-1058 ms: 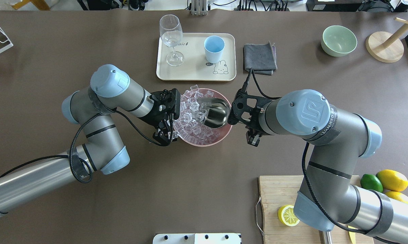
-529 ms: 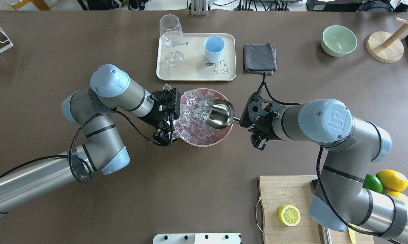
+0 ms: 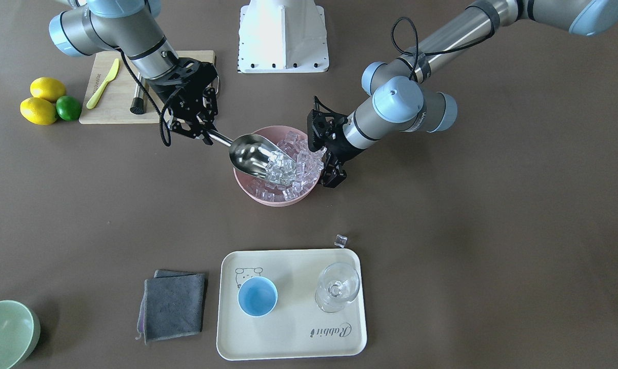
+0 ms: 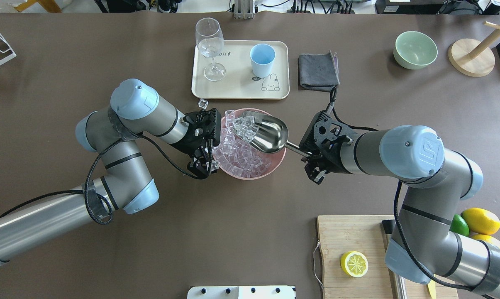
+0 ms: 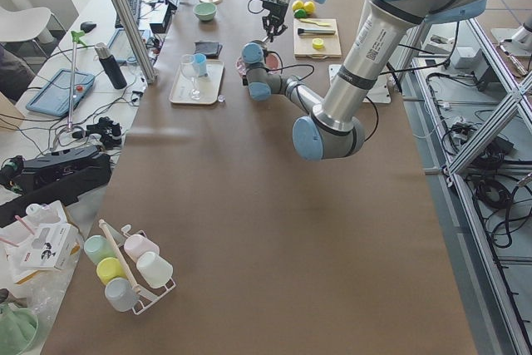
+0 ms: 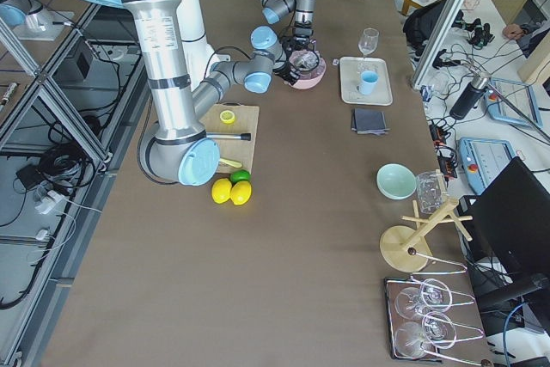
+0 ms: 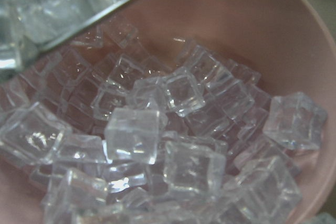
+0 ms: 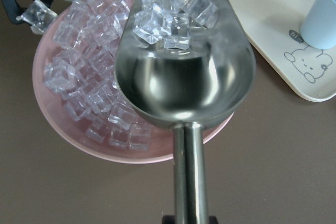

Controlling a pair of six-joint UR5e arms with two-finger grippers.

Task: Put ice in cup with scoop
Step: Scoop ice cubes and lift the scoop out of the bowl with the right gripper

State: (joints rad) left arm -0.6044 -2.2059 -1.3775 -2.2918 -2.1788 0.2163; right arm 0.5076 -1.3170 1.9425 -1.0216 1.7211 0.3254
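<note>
My right gripper (image 4: 306, 152) is shut on the straight handle of the silver scoop (image 4: 267, 133). The scoop hangs over the pink bowl (image 4: 277, 161), with several ice cubes (image 8: 168, 14) at its front end. The right wrist view shows the scoop (image 8: 184, 82) and the bowl's rim (image 8: 131, 158). My left gripper (image 4: 213, 143) is at the bowl's left rim and is wide open; its fingertips are hidden. The bowl holds many ice cubes (image 7: 131, 135). The light-blue cup (image 4: 262, 59) stands empty on the cream tray (image 4: 241, 91) behind the bowl.
A loose ice cube (image 4: 203, 103) lies on the table between bowl and tray. A stemmed glass (image 4: 210, 45) stands on the tray's left. Beyond that are a grey cloth (image 4: 318, 71), a green bowl (image 4: 415, 50), and a cutting board (image 4: 345, 236) with a half lemon at the front right.
My right gripper has turned almost in place, holding the scoop with ice in it. One cube has dropped onto the table near the tray. The left arm is still.
</note>
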